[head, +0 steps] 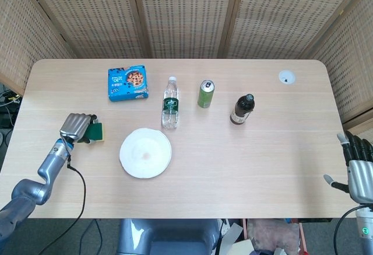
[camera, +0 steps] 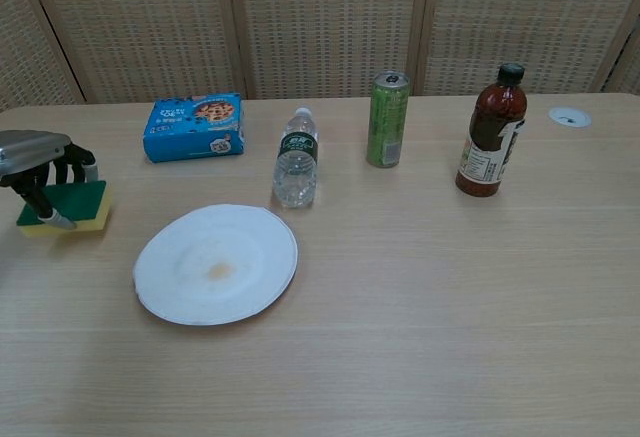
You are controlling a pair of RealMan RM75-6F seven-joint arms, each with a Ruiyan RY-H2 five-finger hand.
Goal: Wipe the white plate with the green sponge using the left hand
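The green sponge (head: 97, 131) with a yellow underside lies at the table's left, a short way left of the white plate (head: 133, 150). My left hand (head: 77, 126) sits over the sponge and grips it. In the chest view the thumb lies across the near side of the sponge (camera: 82, 203) and the other fingers curl behind it, under the left hand (camera: 36, 159). The plate (camera: 180, 269) lies flat with a faint brown stain in its middle. My right hand (head: 358, 168) hangs off the table's right front corner, fingers spread, holding nothing.
Behind the plate stand a water bottle (head: 169, 102), a green can (head: 206, 93) and a brown sauce bottle (head: 242, 109). A blue cookie box (head: 127, 82) lies at the back left. A small white disc (head: 286, 77) sits at the back right.
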